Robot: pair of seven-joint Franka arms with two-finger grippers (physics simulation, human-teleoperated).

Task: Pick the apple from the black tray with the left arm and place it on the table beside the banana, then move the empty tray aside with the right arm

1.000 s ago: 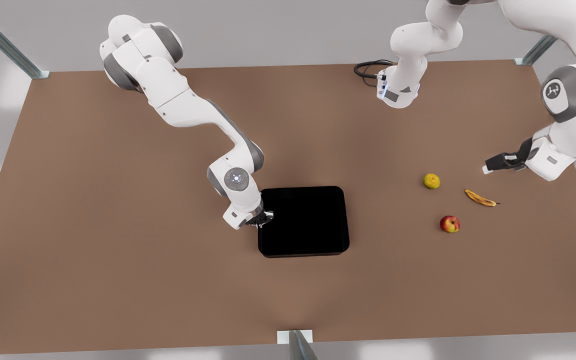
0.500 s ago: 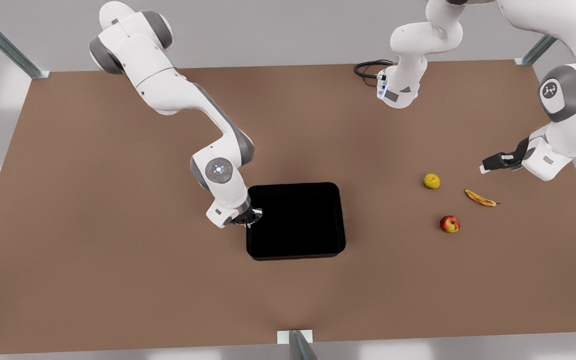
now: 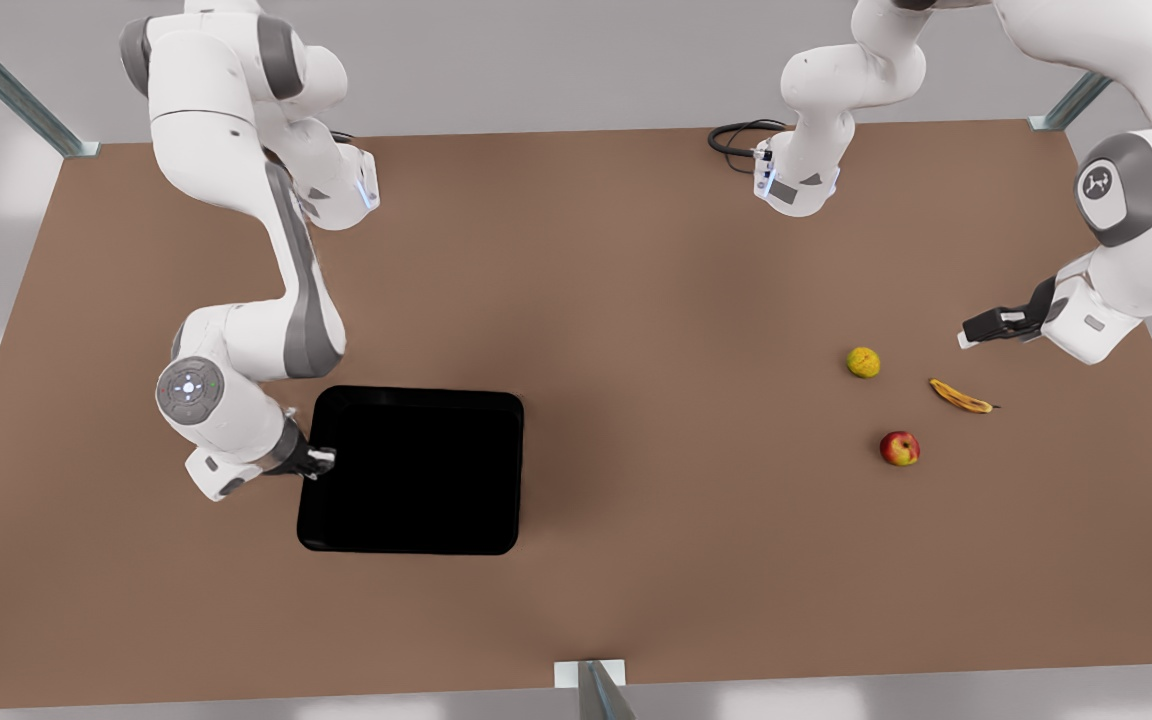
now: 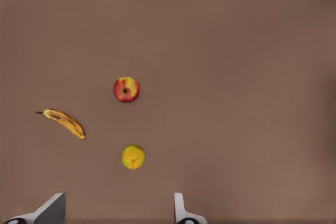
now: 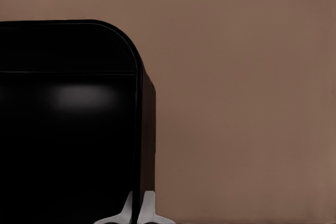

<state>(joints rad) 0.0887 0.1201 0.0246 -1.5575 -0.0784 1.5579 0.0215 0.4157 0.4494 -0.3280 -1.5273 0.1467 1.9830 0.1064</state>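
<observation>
Front view: the right gripper [image 3: 324,461] was clamped on the tray [image 3: 416,500] rim at the front view's left; the apple [image 3: 899,448] lay on the bench [image 3: 636,280] near the banana [image 3: 959,396].
Left wrist view: the left gripper [image 4: 115,211] hung with fingers apart above the fruit.
Right wrist view: fingers [image 5: 149,208] pinched the tray wall.

Open tabletop: the table [image 3: 636,300] lies bare between the black tray [image 3: 416,470] at the front view's left and three fruits at the right. Obstacles: apple [image 3: 899,448], banana [image 3: 960,397] and yellow-green fruit [image 3: 863,362], near one another but apart, with narrow gaps between them.
</observation>
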